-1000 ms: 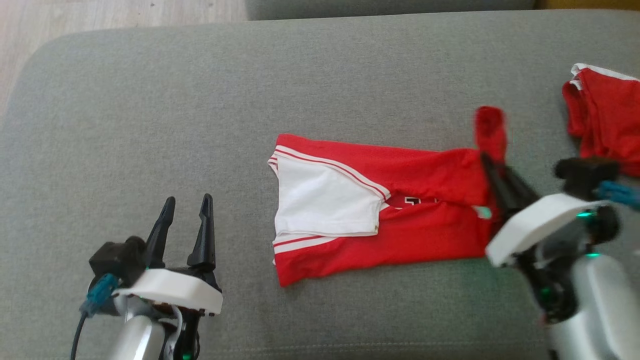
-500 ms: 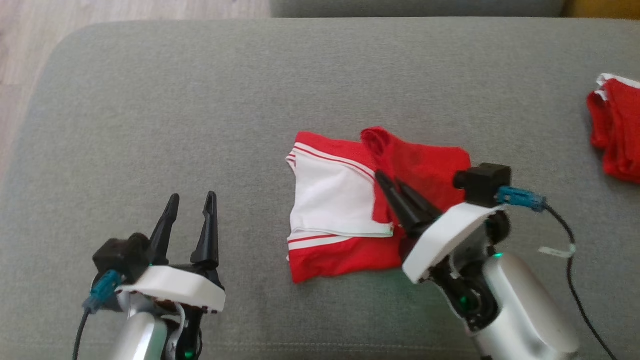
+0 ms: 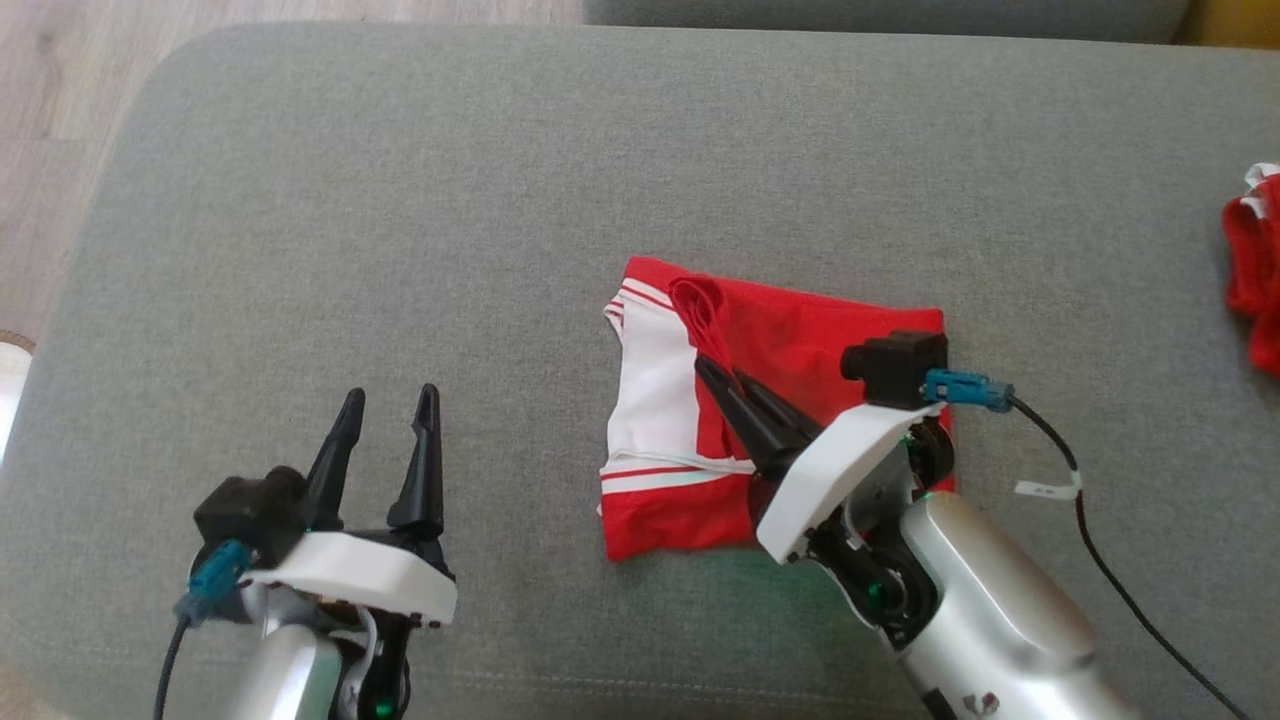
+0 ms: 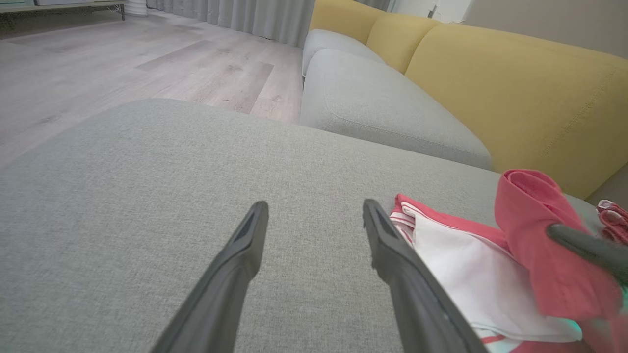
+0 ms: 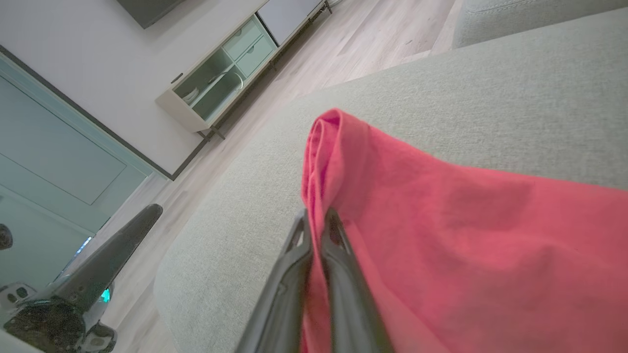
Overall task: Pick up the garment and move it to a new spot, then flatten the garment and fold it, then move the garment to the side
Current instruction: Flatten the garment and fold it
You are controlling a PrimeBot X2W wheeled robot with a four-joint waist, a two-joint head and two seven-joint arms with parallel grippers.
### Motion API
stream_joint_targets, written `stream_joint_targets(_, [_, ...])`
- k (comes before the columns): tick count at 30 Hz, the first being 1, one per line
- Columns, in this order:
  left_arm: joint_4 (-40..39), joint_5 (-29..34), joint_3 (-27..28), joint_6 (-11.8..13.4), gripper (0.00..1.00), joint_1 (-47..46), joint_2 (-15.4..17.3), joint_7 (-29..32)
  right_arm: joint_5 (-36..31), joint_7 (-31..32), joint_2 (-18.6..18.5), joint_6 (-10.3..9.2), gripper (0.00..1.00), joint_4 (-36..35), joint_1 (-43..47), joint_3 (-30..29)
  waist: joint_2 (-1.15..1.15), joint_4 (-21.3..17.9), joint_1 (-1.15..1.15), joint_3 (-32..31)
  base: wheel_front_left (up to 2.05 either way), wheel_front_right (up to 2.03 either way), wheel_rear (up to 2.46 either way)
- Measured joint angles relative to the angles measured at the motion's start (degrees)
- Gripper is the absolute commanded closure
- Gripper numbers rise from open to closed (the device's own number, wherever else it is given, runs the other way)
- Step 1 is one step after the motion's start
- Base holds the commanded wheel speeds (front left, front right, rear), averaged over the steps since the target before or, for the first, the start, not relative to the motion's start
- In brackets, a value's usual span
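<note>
1. The grey cushion spreads beneath both grippers and far beyond their fingertips. In the left wrist view a wooden floor and a yellow sofa lie past its far edge.
2. The garment, red with a white panel and striped trim, lies on the cushion directly under the right gripper. It sits well off to the right of the left gripper. Its red half is doubled over towards the white panel, which shows just left of the right gripper's fingertips.
3. The right gripper's fingers are pinched narrowly together on a bunched red fold of the garment. The fold rises beyond the fingertips, and the red cloth drapes away to their right in the right wrist view.
4. The left gripper stands with its fingers spread wide and nothing between them, above bare cushion. The garment's striped edge is just beside its right finger in the left wrist view.
5. A second red cloth lies far to the right of the right gripper, well apart from the garment.
6. A black cable trails behind the right gripper's wrist.
</note>
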Motion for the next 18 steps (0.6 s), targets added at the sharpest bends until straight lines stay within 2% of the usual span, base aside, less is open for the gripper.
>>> stream_joint_targets(1, [0.02,0.0,-0.01,0.0,0.0,0.0,-0.12,0.0,0.54,-0.35,0.0,0.0,1.0,0.8,-0.41,0.51,0.0,0.08,0.0,0.02,0.0,0.0,0.0])
stream_joint_targets(2, [0.07,0.0,-0.08,0.0,0.0,-0.02,-0.23,0.0,1.1,-0.65,0.01,0.0,0.89,1.64,-0.82,1.08,0.0,0.16,0.0,0.02,0.0,0.0,0.0])
stream_joint_targets(4, [0.24,0.0,-0.15,-0.01,0.0,-0.14,-0.42,0.0,2.74,-1.55,-0.02,0.0,0.24,3.04,-1.67,2.33,0.0,0.32,0.0,0.0,0.0,0.0,0.0])
stream_joint_targets(5, [0.36,0.0,-0.25,-0.12,0.0,-0.27,-0.51,0.0,3.69,-2.15,-0.03,0.0,0.0,3.52,-2.06,3.15,0.0,0.41,0.0,-0.04,0.0,0.0,0.0])
stream_joint_targets(12, [1.24,0.05,-0.94,-0.88,0.0,-0.95,-0.71,0.0,7.57,-6.69,-0.02,0.0,0.0,5.67,-5.17,7.67,0.0,0.98,0.0,-0.71,0.0,0.0,0.0])
stream_joint_targets(18, [1.4,0.05,-0.98,-0.93,0.0,-0.92,-0.76,0.0,7.76,-9.75,-0.02,0.0,0.0,6.57,-6.53,8.38,0.0,0.89,0.0,-1.46,0.0,0.0,0.0])
